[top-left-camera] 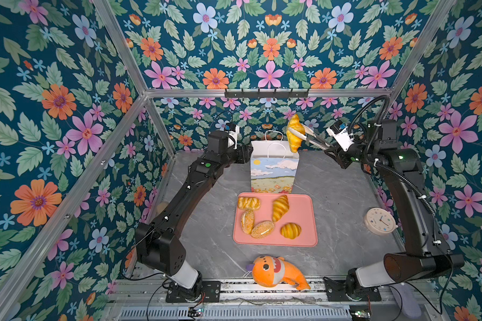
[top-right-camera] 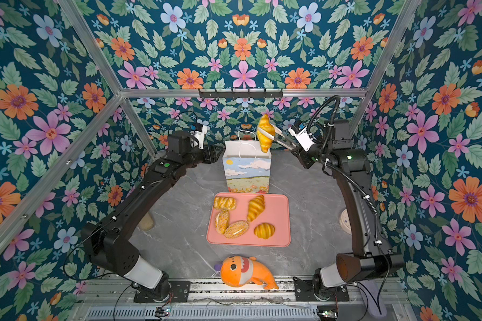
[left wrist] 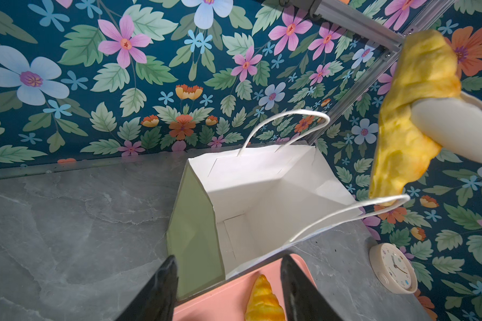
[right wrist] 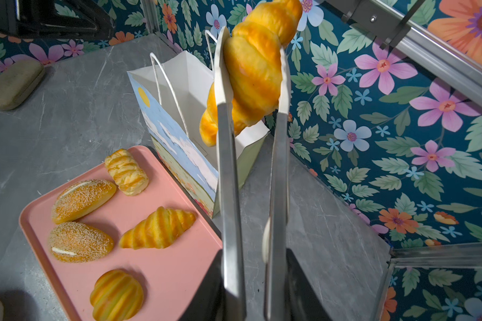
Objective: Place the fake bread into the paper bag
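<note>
Grey marble worktop [top-left-camera: 334, 194]. Right fingers [right wrist: 304, 289] clamped on steel white-tipped tongs [right wrist: 228, 194] pinching glossy striped toy croissant [right wrist: 256, 72] just above tall white landscape-print paper bag [top-left-camera: 273, 172], near its rim. Left fingers [left wrist: 162, 291] apart, empty, beside bag. Risk: off-centre release catches rim or cord handle [left wrist: 345, 211], tipping bag.

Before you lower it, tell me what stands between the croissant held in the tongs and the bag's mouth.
Mostly clear: the tall white paper bag stands open and looks empty. But the glossy golden striped croissant hangs at the rim, its lower tip right by the near white cord handle, which could catch it.
</note>
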`<state>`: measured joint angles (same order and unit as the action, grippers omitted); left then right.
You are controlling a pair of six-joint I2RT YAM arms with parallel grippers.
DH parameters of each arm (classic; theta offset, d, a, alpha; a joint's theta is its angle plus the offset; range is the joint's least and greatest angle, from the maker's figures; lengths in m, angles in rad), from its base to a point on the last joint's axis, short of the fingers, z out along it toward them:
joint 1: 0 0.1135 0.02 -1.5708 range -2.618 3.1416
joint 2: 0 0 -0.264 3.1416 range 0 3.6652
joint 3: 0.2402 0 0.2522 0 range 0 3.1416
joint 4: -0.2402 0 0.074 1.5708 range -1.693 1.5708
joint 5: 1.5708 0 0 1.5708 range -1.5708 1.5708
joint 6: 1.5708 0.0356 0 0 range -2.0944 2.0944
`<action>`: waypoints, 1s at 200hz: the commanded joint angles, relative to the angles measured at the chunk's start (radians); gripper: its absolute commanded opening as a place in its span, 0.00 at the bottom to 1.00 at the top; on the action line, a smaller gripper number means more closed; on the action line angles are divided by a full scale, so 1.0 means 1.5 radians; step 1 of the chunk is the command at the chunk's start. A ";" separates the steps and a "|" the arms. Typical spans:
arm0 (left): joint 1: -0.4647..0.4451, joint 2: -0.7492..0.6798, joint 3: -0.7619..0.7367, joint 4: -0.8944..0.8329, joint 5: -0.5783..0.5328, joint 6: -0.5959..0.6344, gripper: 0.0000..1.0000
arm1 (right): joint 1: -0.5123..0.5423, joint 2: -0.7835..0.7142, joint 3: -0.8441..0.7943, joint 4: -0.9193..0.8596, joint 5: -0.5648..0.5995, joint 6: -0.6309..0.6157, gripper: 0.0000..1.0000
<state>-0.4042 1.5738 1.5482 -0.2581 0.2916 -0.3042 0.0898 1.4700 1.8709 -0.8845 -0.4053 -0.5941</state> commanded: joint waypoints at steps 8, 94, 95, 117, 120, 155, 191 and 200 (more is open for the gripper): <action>0.002 -0.003 0.003 0.011 0.005 0.008 0.60 | -0.005 -0.002 -0.023 0.072 -0.052 -0.064 0.31; 0.001 0.002 0.000 0.016 0.011 0.003 0.60 | -0.006 0.014 -0.053 0.096 -0.045 -0.118 0.31; 0.002 0.003 0.000 0.016 0.011 0.003 0.60 | -0.005 0.014 -0.053 0.097 -0.045 -0.119 0.31; 0.001 0.002 -0.001 0.017 0.013 0.003 0.60 | -0.006 0.030 -0.039 0.084 -0.038 -0.125 0.32; 0.001 0.001 -0.001 0.017 0.015 0.003 0.60 | -0.005 0.033 -0.036 0.079 -0.038 -0.125 0.32; 0.001 -0.001 -0.005 0.017 0.013 0.003 0.60 | -0.006 0.039 -0.044 0.086 -0.043 -0.135 0.32; 0.002 -0.001 -0.006 0.016 0.015 0.002 0.60 | -0.006 0.032 -0.073 0.108 -0.065 -0.149 0.32; 0.003 0.000 -0.006 0.016 0.015 0.002 0.60 | -0.006 0.024 -0.091 0.123 -0.072 -0.154 0.32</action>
<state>-0.4015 1.5784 1.5379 -0.2573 0.3107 -0.3050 0.0814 1.5276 1.7741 -0.7746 -0.4637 -0.7898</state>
